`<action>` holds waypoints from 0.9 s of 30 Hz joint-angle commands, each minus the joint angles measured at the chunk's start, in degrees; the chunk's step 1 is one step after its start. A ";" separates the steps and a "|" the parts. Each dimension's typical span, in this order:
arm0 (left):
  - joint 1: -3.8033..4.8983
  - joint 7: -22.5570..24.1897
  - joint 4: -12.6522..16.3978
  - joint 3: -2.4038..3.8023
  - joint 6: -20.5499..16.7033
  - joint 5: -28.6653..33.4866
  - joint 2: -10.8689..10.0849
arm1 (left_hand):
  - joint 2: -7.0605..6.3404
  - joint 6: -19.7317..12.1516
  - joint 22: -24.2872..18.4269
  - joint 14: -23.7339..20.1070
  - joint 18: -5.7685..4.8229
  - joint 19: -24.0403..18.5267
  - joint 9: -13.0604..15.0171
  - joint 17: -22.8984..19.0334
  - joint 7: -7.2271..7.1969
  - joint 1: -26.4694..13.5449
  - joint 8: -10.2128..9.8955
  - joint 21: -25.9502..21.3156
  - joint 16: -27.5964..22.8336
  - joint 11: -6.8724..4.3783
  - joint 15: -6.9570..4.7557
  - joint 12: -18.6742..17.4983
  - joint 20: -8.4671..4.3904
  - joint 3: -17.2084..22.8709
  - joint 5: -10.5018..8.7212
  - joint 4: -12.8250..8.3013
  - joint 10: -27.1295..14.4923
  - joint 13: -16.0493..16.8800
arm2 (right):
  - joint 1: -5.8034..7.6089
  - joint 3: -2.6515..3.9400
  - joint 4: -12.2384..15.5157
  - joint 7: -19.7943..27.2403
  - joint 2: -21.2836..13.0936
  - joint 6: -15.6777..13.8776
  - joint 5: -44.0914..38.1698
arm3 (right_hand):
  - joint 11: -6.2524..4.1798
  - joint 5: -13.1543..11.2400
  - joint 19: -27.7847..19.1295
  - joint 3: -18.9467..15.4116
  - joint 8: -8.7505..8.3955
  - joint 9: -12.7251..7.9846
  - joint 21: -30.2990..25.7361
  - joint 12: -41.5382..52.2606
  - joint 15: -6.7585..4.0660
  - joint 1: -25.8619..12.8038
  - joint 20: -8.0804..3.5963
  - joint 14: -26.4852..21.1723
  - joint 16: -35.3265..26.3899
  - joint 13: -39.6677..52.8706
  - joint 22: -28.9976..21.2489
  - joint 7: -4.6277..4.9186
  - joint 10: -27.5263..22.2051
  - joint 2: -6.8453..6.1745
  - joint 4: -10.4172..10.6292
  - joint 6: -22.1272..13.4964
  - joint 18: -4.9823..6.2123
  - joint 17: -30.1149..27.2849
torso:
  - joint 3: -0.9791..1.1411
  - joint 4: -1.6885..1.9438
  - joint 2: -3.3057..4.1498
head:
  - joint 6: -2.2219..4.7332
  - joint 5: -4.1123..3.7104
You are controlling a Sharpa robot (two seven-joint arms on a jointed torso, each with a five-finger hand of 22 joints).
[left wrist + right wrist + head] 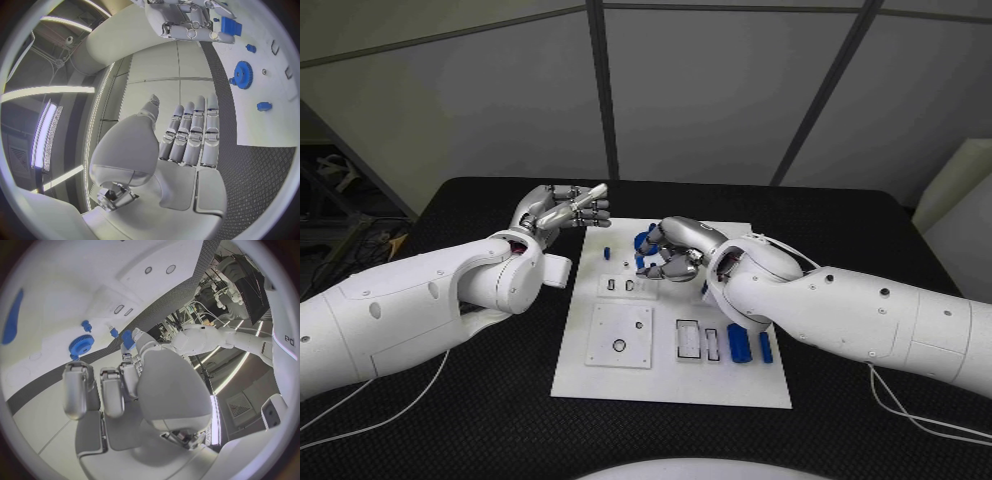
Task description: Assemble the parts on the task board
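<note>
- Task board (668,380): a white plate lying flat in the middle of the black table (473,420), long side running away from the robot.
- Left hand (564,210): raised beside the board's far left corner, fingers (194,130) straight and side by side, holding nothing; the left wrist view shows the palm bare.
- Right hand (678,250): over the far part of the board, fingers curled downward around a small blue part (648,262). In the right wrist view a blue block (127,338) sits at the fingertips; whether it is actually gripped or merely touched cannot be told.
- Blue gear (243,74): lies on the board's far end, close to the right hand; seen also in the right wrist view (80,344).
- Blue peg (607,253): stands on the board to the left of the right hand.
- Two blue bars (738,345): lie side by side near the board's right edge, beside rectangular recesses (689,340).
- Square plate (620,335): a raised white square with a dark ring on it, on the near left part of the board.
</note>
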 commanded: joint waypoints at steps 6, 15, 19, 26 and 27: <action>0.11 0.30 0.21 0.05 0.49 -0.35 0.30 | 0.82 0.35 -0.13 -0.22 -0.83 -0.46 -0.08 0.08 0.04 0.06 -0.31 -0.43 -0.30 0.07 0.05 -0.32 0.15 -0.24 -0.09 -0.19 0.35 -0.05 | -1.18 -1.18 -1.42 -5.54 2.48 0.81 -7.58 | -0.10 0.31 0.07 0.16 0.11 0.03 0.11 -0.50 -0.53 -0.01 -0.33 5.60 0.08 2.94 2.81 -0.11 -0.19 0.28 -0.12 0.25 -0.01 13.17 | 0.20 -0.11 0.07 | -0.20 0.91; 0.11 0.21 0.28 0.04 0.47 -0.35 0.47 | 0.83 0.36 -0.13 -0.22 -0.83 -0.47 -0.08 0.08 0.04 0.06 -0.31 -0.43 -0.30 0.07 0.05 -0.32 0.15 -0.24 -0.09 -0.20 0.36 -0.05 | -1.52 -1.67 -2.37 -6.84 3.33 -0.47 -9.54 | -0.06 0.24 0.06 0.17 0.02 -0.01 0.09 -0.53 -0.53 -0.10 -0.34 5.56 0.00 2.93 2.78 -0.04 -0.22 0.24 -0.12 0.10 -0.01 13.02 | 0.09 -0.11 0.11 | -0.64 1.06; 0.11 0.19 0.31 0.04 0.49 -0.35 0.53 | 0.83 0.36 -0.13 -0.22 -0.83 -0.47 -0.08 0.08 0.04 0.06 -0.31 -0.43 -0.30 0.07 0.05 -0.32 0.15 -0.24 -0.09 -0.20 0.36 -0.05 | -1.63 -1.71 -2.69 -6.74 3.64 -0.29 -9.74 | -0.06 0.24 0.06 0.17 0.02 -0.01 0.09 -0.53 -0.53 -0.10 -0.34 5.56 0.00 2.93 2.78 -0.04 -0.22 0.24 -0.12 0.10 -0.01 13.02 | 0.15 -0.18 0.09 | -0.87 1.11; 0.10 0.18 0.45 0.04 0.55 -0.35 0.57 | 0.83 0.36 -0.13 -0.22 -0.83 -0.47 -0.08 0.08 0.04 0.06 -0.31 -0.43 -0.30 0.07 0.05 -0.32 0.15 -0.24 -0.09 -0.20 0.36 -0.05 | -2.15 -1.74 -3.14 -6.72 3.88 0.09 -9.83 | -0.03 0.18 0.08 0.15 -0.01 -0.03 0.11 -0.49 -0.52 -0.16 -0.34 5.57 0.02 2.98 2.82 -0.02 -0.18 0.17 -0.13 0.04 -0.02 13.05 | 0.12 -0.10 0.03 | -1.26 1.22; 0.10 0.18 0.46 0.04 0.56 -0.35 0.56 | 0.83 0.36 -0.13 -0.22 -0.83 -0.47 -0.08 0.08 0.04 0.06 -0.31 -0.43 -0.30 0.07 0.05 -0.32 0.15 -0.24 -0.09 -0.20 0.36 -0.05 | -2.21 -1.74 -3.23 -6.73 3.87 0.11 -9.83 | -0.03 0.18 0.08 0.15 -0.01 -0.03 0.11 -0.49 -0.52 -0.16 -0.34 5.57 0.02 2.98 2.82 -0.02 -0.18 0.17 -0.13 0.04 -0.02 13.05 | 0.14 -0.09 0.01 | -1.29 1.24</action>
